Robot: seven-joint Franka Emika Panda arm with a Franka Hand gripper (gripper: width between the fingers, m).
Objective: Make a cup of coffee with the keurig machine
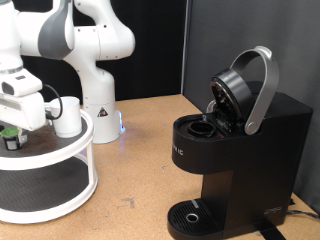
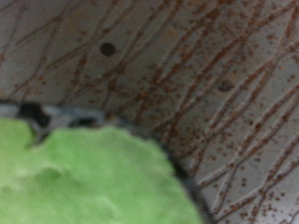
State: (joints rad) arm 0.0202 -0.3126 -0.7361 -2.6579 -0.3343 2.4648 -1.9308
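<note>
The black keurig machine (image 1: 245, 165) stands at the exterior view's right with its silver-grey handle (image 1: 264, 84) raised and its lid open, and the pod chamber (image 1: 200, 127) shows. The small white cup (image 1: 67, 117) stands on the top tier of a round white stand (image 1: 70, 150) at the left. My gripper (image 1: 12, 128) is low over the stand's left edge, right at a small dark green-topped pod (image 1: 10, 138). The wrist view's lower left is filled by the pod's blurred green top (image 2: 93, 177) very close up. The fingers do not show there.
The white robot arm's base (image 1: 98, 105) stands behind the stand. The stand has a dark lower tier (image 1: 40, 185). Its top surface looks grey with rusty scratches in the wrist view (image 2: 187, 65). Brown tabletop (image 1: 140, 150) lies between stand and machine.
</note>
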